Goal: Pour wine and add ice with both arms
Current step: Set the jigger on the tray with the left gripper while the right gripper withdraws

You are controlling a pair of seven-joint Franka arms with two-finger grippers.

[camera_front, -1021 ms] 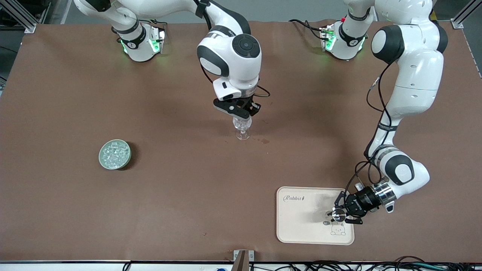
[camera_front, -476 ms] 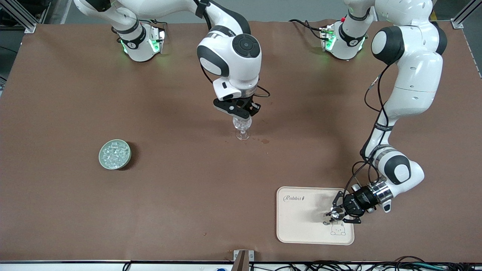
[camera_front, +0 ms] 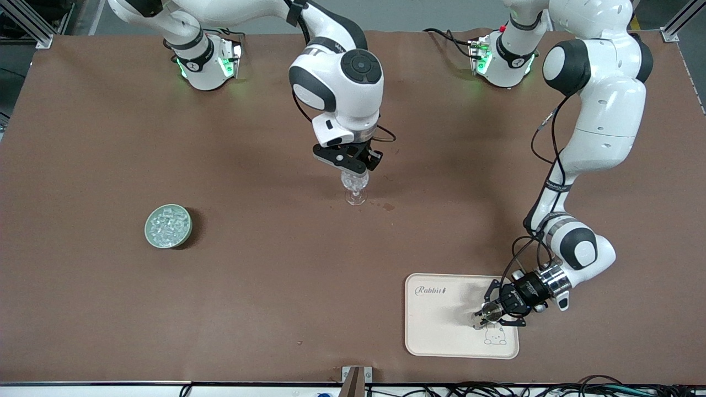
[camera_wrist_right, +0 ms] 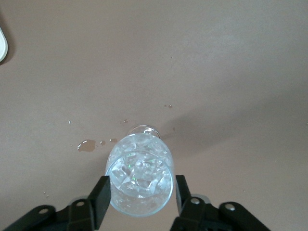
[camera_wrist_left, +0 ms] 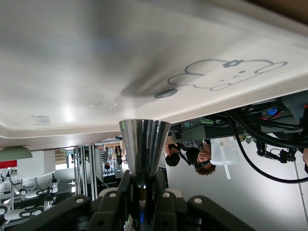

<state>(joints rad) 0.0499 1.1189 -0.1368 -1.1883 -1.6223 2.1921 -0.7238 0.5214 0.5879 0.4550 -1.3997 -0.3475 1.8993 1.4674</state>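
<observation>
Ice (camera_wrist_right: 139,175) fills the stemmed glass (camera_front: 354,187) standing mid-table, and the right gripper (camera_wrist_right: 139,197) sits at its rim with one finger (camera_wrist_right: 101,197) on each side of the bowl, though I cannot tell whether they press it. More clear cubes lie in the pale green bowl (camera_front: 168,226) toward the right arm's end. Over the cream tray (camera_front: 441,325), the left gripper (camera_front: 495,312) has its fingers closed on a small shiny metal cup (camera_wrist_left: 144,147), held upright just above the tray.
</observation>
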